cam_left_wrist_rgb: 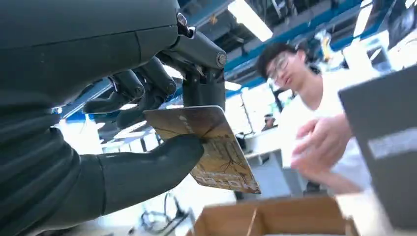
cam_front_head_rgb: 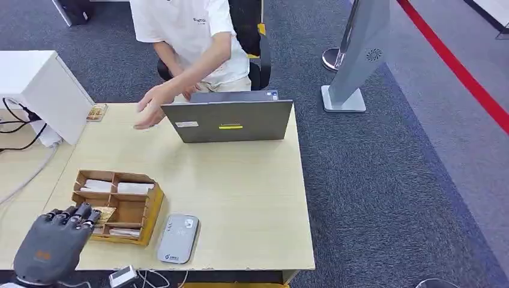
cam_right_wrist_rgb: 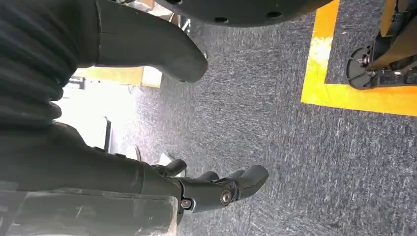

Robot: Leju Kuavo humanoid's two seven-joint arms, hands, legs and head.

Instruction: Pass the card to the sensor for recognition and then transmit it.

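Observation:
My left hand [cam_front_head_rgb: 57,237] hovers at the near left of the table, over the left end of the cardboard organizer [cam_front_head_rgb: 133,210]. In the left wrist view the left hand [cam_left_wrist_rgb: 147,128] pinches a tan patterned card [cam_left_wrist_rgb: 211,147] between thumb and fingers, tilted above the organizer [cam_left_wrist_rgb: 275,221]. The grey card sensor [cam_front_head_rgb: 178,238] lies flat on the table to the right of the organizer, near the front edge. My right hand [cam_right_wrist_rgb: 196,142] hangs over grey carpet, fingers apart, holding nothing.
A person in a white shirt [cam_front_head_rgb: 186,30] sits behind a grey laptop [cam_front_head_rgb: 231,120], one hand [cam_front_head_rgb: 153,108] reaching over the table. Another card [cam_front_head_rgb: 96,111] lies at the far left by a white box [cam_front_head_rgb: 42,90]. Cables [cam_front_head_rgb: 18,129] trail left. A grey kiosk stand [cam_front_head_rgb: 354,60] is on the carpet.

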